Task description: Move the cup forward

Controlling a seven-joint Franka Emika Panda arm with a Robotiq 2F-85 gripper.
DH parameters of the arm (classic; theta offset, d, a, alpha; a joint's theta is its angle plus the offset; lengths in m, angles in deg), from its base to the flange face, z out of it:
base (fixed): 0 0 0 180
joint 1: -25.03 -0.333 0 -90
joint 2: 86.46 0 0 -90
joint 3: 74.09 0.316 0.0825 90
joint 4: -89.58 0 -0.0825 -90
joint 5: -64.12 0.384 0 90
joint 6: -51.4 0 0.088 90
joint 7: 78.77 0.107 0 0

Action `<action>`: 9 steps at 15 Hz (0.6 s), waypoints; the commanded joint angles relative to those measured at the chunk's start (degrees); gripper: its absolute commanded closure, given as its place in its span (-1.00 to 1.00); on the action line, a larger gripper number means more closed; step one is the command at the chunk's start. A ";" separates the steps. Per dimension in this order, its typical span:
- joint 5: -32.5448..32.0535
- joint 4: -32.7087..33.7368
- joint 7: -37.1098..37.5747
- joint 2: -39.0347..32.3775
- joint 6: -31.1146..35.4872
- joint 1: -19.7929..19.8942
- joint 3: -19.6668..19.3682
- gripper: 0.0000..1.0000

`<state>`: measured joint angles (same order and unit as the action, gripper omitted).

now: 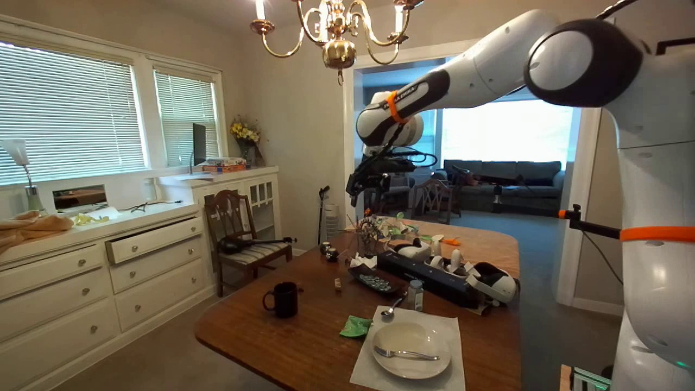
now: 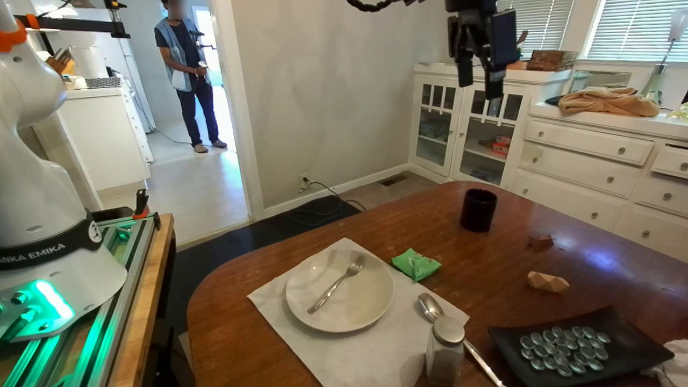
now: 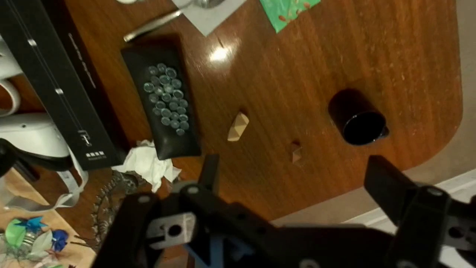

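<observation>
Wrist view: the gripper [image 3: 292, 160] has its fingers [image 3: 385, 178] spread wide with nothing between them, and the cup [image 3: 349, 111] is out past their tips, nearer one than the other. Interior's too dark to tell if anything's in it. In an exterior view it stands upright on the table [image 1: 309, 347], well below the gripper, handle [image 1: 268, 300] sticking out sideways. In an exterior view it's also below the gripper, well apart, smooth wall [image 2: 478, 216] showing, handle out of sight. Looks like glazed ceramic to me, so probably stiff, chippable, kinda slick, middling weight. I'd straddle the body below the rim, fingers clear of the handle.
</observation>
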<state>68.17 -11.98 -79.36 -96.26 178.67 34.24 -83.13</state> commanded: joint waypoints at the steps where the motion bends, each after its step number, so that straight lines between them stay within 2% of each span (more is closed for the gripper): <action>1: 7.62 14.50 -5.23 -12.98 -0.22 2.32 1.86 -1.00; 3: 9.80 21.11 -5.40 -18.67 -1.41 3.31 3.41 -1.00; 9: 10.54 38.73 -2.50 -32.97 -6.01 4.65 7.10 -1.00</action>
<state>76.73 15.61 -83.11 -121.27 177.76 37.48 -78.24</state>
